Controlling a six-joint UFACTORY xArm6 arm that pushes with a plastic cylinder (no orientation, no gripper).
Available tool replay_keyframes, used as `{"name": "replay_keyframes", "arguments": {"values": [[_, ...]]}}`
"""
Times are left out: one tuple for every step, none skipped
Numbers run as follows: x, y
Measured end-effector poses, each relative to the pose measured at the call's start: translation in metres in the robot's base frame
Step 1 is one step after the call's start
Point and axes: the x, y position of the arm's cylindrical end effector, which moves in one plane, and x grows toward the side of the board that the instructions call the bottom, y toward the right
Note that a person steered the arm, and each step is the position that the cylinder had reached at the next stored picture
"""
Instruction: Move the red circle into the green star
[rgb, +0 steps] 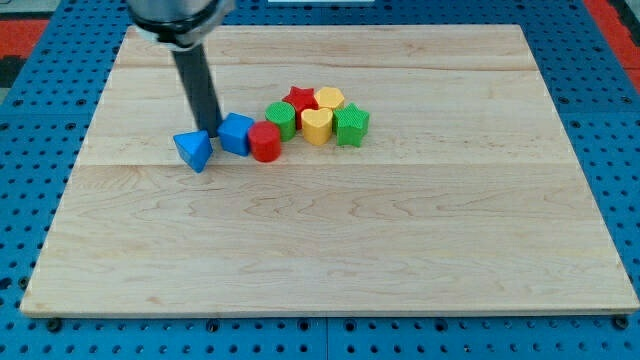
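My tip (211, 131) stood bare, holding nothing, between the blue triangle (193, 150) and blue cube (236, 133). The red circle (265, 142) touched that cube, well left of the green star (351, 125).

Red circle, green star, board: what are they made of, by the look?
Red circle: probably plastic, matte; solid uniform colour, soft sheen.
Green star: likely the same; faint ridges hint at 3D printing, not certain.
Board: wood, pale and smooth; grain lines and plank seams show.
My tip sits between the two blue blocks.

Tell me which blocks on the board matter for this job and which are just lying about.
Job: red circle, green star, my tip between the two blue blocks.
Lying about: blue triangle, blue cube, green circle, red star, yellow heart, yellow hexagon.
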Motion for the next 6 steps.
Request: {"name": "replay_keyframes", "arguments": {"values": [[0.002,0.03],[0.019,0.019],[0.051,0.034],[0.066,0.074],[0.066,0.099],[0.066,0.135]]}}
